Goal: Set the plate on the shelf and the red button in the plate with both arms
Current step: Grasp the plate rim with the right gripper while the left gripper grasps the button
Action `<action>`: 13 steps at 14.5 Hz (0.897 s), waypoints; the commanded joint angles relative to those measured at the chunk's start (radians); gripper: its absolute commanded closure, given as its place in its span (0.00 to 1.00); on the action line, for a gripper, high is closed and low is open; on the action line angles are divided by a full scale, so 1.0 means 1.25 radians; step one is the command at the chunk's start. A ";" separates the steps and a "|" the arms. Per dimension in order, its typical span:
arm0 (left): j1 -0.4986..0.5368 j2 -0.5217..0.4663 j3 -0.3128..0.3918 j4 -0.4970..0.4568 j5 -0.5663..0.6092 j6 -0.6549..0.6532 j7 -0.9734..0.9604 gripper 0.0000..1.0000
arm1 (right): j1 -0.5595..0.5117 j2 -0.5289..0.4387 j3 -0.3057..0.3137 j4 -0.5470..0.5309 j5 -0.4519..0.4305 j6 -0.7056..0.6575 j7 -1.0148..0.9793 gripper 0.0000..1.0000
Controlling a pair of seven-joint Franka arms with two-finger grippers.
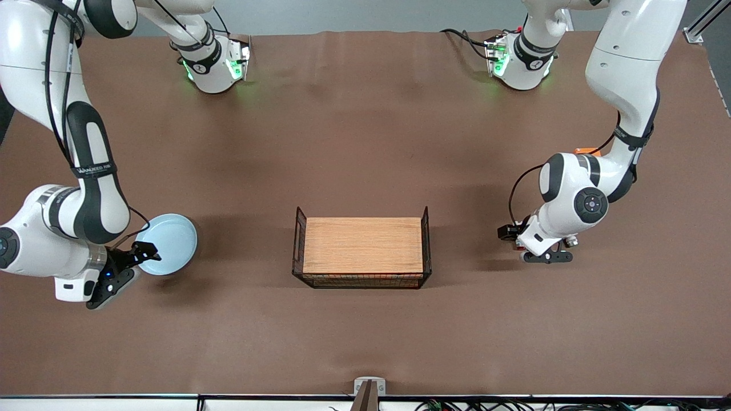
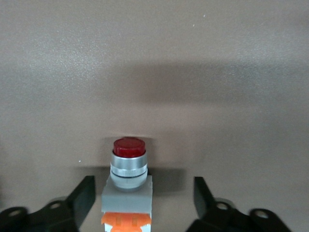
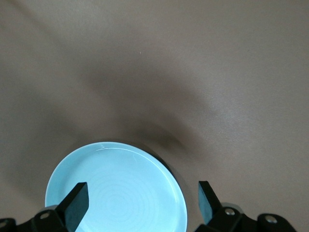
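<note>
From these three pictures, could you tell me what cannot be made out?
- Red button: its base is cut off by the left wrist view's edge; in the front view the left gripper hides it.
- Plate: the right gripper covers part of its rim in the front view; the right wrist view's edge cuts it.
- Basket: a wooden board hides its inside.

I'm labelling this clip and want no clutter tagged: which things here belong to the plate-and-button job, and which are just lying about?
Part of the job:
- plate, under the right gripper, fingers open at its rim
- red button, on the table between the left gripper's open fingers

Just lying about:
- wire rack with wooden top, mid-table
- orange thing, mostly hidden by the left arm
</note>
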 commanded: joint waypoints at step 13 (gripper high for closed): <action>0.005 -0.060 0.004 0.010 0.002 -0.088 0.034 0.63 | -0.041 0.081 0.007 -0.026 0.116 0.156 -0.296 0.00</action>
